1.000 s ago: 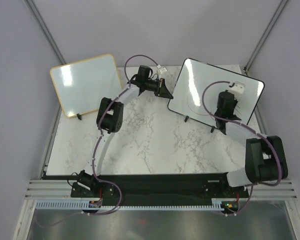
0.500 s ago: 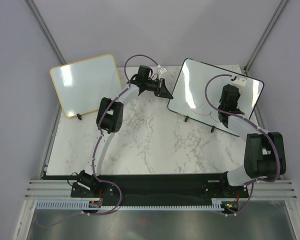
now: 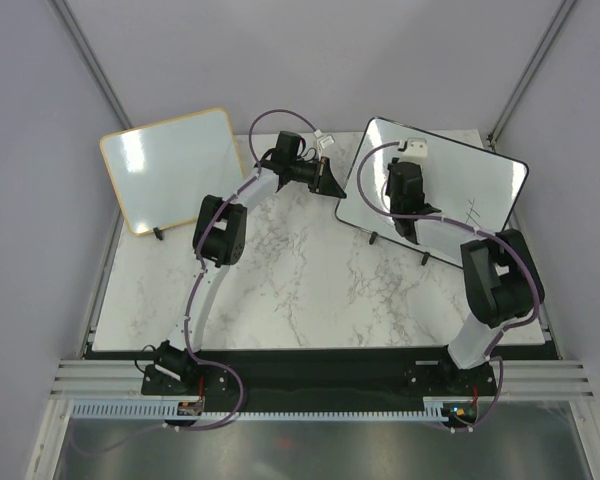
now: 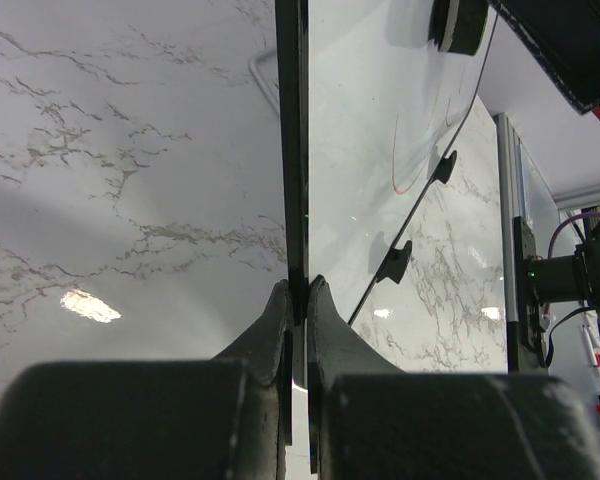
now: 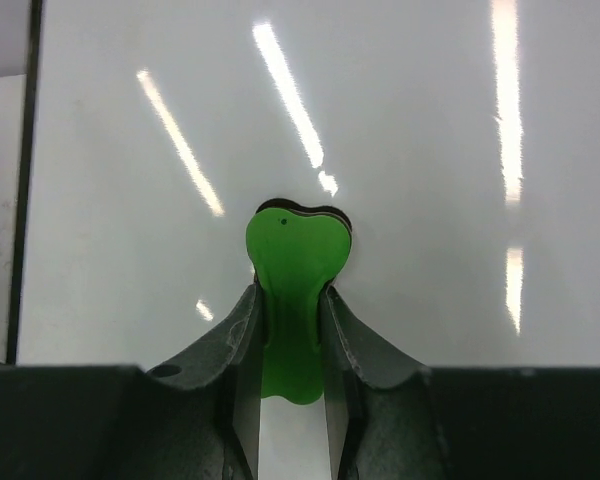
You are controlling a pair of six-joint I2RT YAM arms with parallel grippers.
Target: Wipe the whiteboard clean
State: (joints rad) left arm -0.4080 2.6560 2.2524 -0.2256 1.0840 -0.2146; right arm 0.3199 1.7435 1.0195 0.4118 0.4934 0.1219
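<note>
Whiteboard [image 3: 490, 180]: black-framed and glossy, at the far right corner of the counter [image 3: 300, 290]. It is tipped up on small black feet, with its face turned toward the arms.
Left gripper [image 3: 330, 180]: clenched on the board's left edge. In the left wrist view its fingers [image 4: 280, 320] pinch the thin black frame between them, and the board [image 4: 380, 120] runs away edge-on.
Right gripper [image 3: 412, 160]: over the upper left part of the board, grasping a green eraser [image 5: 295, 250].
Eraser: a lobed green piece with a dark layer showing behind it, squeezed between the right gripper's fingers [image 5: 242, 330] and set against the white face [image 5: 430, 150].
Marks: a small black scribble [image 3: 472, 212] toward the board's right side. A thin red curve [image 4: 405, 170] shows lower down in the left wrist view.
Other board: a tan-framed whiteboard [image 3: 175, 165] at the far left corner of the counter, well apart from both grippers.
</note>
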